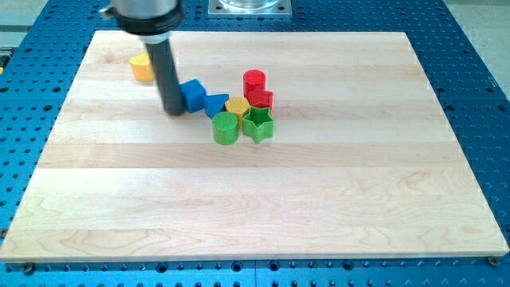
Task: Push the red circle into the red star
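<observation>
The red circle (254, 80) stands just above the red star (260, 99) near the board's middle top, and the two touch. My tip (174, 111) rests on the board at the left side of a blue block (191, 93), well to the left of the red circle. A blue triangle (215, 103) lies right of the blue block. A yellow block (238, 106), a green circle (225, 127) and a green star (258, 123) crowd below the red star.
A yellow block (143, 68) sits at the view's upper left, behind the rod. The wooden board (255, 207) lies on a blue perforated table (478, 96). A metal mount (249, 6) is at the view's top.
</observation>
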`<action>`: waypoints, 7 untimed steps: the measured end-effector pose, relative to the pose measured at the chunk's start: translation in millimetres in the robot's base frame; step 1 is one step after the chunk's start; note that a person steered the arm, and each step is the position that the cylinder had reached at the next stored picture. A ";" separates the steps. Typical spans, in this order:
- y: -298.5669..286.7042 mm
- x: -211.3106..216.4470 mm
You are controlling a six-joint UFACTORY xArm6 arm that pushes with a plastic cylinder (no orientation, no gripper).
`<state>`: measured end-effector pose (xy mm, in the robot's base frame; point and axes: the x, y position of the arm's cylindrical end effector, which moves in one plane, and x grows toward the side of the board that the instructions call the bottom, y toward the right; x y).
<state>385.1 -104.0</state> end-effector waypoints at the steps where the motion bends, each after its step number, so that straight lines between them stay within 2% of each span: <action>1: -7.8 -24.1; 3: 38.2 -48.0; 4: 31.8 -96.6; 5: 61.7 -101.0; 6: 111.7 -84.4; 7: 125.7 -80.1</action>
<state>305.0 21.6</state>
